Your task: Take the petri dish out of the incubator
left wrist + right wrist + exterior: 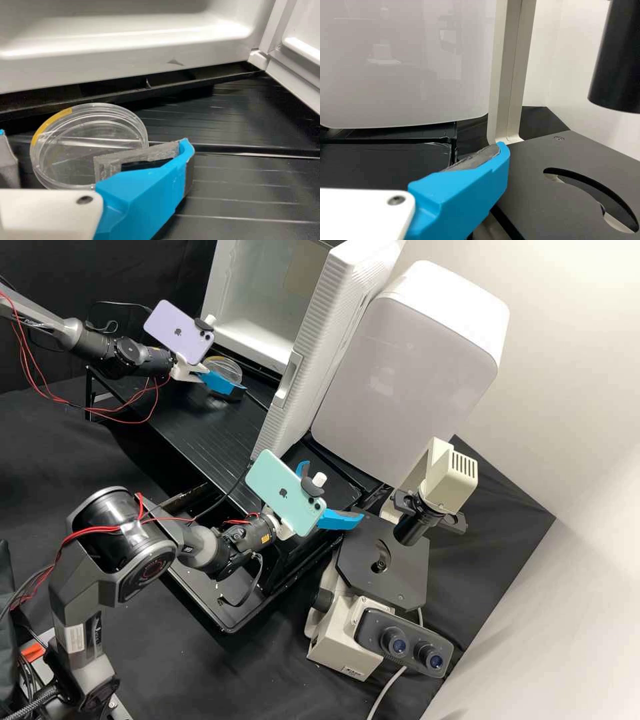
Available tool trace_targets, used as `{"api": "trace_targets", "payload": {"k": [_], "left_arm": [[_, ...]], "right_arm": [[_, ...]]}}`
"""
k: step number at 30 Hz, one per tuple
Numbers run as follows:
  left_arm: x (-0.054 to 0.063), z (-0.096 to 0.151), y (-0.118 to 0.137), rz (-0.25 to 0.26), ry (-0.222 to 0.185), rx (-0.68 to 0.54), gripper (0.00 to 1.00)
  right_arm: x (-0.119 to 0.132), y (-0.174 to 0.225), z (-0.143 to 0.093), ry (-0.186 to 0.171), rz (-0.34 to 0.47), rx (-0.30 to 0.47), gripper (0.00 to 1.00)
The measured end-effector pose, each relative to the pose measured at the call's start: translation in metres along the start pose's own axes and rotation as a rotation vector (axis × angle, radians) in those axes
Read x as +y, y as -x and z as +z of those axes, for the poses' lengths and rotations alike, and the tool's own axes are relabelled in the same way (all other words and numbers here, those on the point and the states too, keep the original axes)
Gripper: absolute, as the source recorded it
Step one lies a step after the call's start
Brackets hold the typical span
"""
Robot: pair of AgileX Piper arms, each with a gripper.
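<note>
The left gripper (pixel 95 142) sits around the clear petri dish (pixel 75 150) above the black ribbed tray (pixel 240 165), just outside the open white incubator (pixel 125 45). Whether it clamps the dish cannot be told. The right gripper (pixel 332 497), spread wide, hangs at the edge of the microscope stage (pixel 560 170), well apart.

The incubator (pixel 257 293) stands open; its swung door (pixel 313 347) bars passage between tray (pixel 200 433) and microscope (pixel 383 560).
</note>
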Motion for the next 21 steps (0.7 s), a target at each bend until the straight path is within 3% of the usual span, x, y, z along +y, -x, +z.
{"api": "trace_targets", "payload": {"k": [8, 21], "left_arm": [[0.0002, 0.0002, 0.0000, 0.002, 0.017, -0.002, 0.00], [-0.0019, -0.0002, -0.0018, 0.001, 0.005, 0.000, 0.00]], "right_arm": [[0.0000, 0.0000, 0.0000, 0.000, 0.000, 0.000, 1.00], [0.0000, 0.0000, 0.0000, 0.000, 0.000, 0.000, 1.00]]}}
